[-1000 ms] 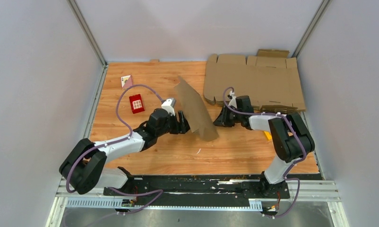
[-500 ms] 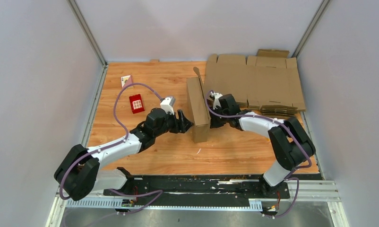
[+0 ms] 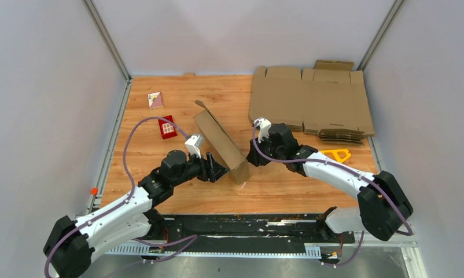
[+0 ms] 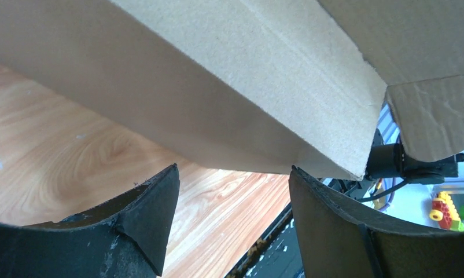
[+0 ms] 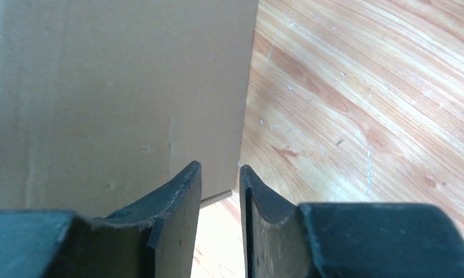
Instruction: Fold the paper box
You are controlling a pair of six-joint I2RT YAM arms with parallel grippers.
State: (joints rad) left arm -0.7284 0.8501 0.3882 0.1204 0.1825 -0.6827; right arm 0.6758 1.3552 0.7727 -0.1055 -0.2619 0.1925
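The paper box [image 3: 221, 139], plain brown cardboard folded into a shallow shape, stands on its long edge and runs diagonally across the middle of the table. My left gripper [image 3: 216, 168] is at its near left side, open and empty. In the left wrist view the box [image 4: 218, 75] fills the space just beyond the fingertips of that gripper [image 4: 234, 174]. My right gripper [image 3: 250, 159] is at the box's near right corner. In the right wrist view the gripper [image 5: 219, 171] is almost shut with a narrow gap, holding nothing, right in front of the box face [image 5: 114, 87].
A pile of flat brown cardboard sheets [image 3: 308, 101] lies at the back right. A small red box [image 3: 167, 127] and a small pink card [image 3: 155, 99] lie at the left. A yellow triangular piece [image 3: 335, 154] lies behind the right arm.
The box has swung from standing upright at the table's centre to a diagonal, nearer and further left. Both arms have followed it toward the near edge.
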